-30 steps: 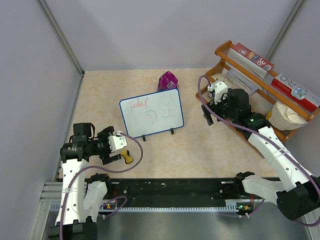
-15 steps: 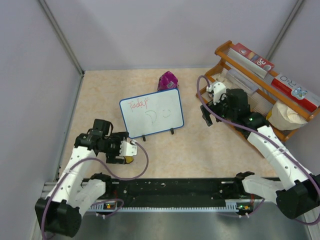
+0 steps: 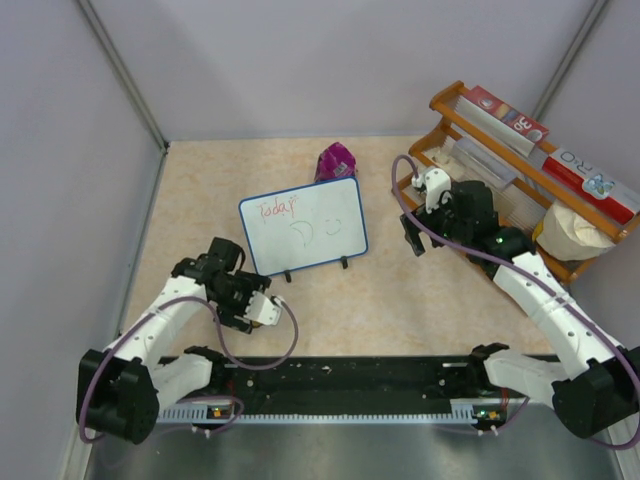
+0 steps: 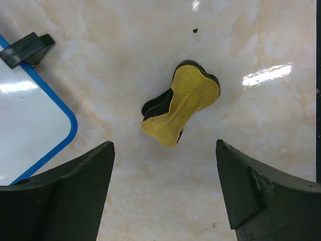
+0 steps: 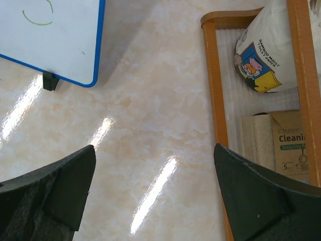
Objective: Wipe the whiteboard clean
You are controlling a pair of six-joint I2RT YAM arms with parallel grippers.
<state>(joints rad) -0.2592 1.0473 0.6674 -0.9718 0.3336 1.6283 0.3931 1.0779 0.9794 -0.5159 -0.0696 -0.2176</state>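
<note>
The whiteboard [image 3: 303, 226] stands on two black feet mid-table, with red writing and green doodles on it. Its blue-framed corner [image 4: 30, 125] and one foot [image 4: 26, 48] show in the left wrist view. The yellow-and-black eraser [image 4: 181, 107] lies flat on the table in front of the board's left end. My left gripper [image 3: 250, 305] hovers over it, open and empty [image 4: 164, 150], with the eraser just ahead of the fingertips. In the top view it hides the eraser. My right gripper [image 3: 412, 236] is open and empty [image 5: 154, 148], right of the board [image 5: 60, 35].
A purple bag [image 3: 337, 159] lies behind the whiteboard. A wooden rack [image 3: 500, 150] with boxes and packets stands at the right, its edge [image 5: 210, 80] close to my right gripper. Walls close in the table on the left and back.
My left arm has lowered and turned, and its gripper now sits over the eraser, hiding it from above. My right gripper has barely moved.
</note>
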